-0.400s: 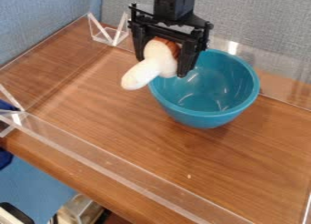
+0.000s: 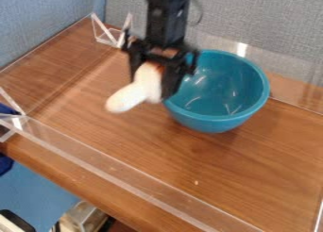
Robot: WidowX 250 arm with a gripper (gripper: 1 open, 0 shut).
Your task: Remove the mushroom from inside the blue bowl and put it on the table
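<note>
Camera view: your gripper (image 2: 159, 66) is clamping the mushroom (image 2: 134, 91) by its cap — light, stiff, probably slick; it's hanging beside the bowl (image 2: 233, 104), above the table (image 2: 89, 94).

a blue-grey textured wall (image 2: 51, 19) is seen behind the scene. low clear acrylic walls (image 2: 113, 184) are set along the edges, catching soft, even light. dim clutter is glimpsed below the front edge.
</note>
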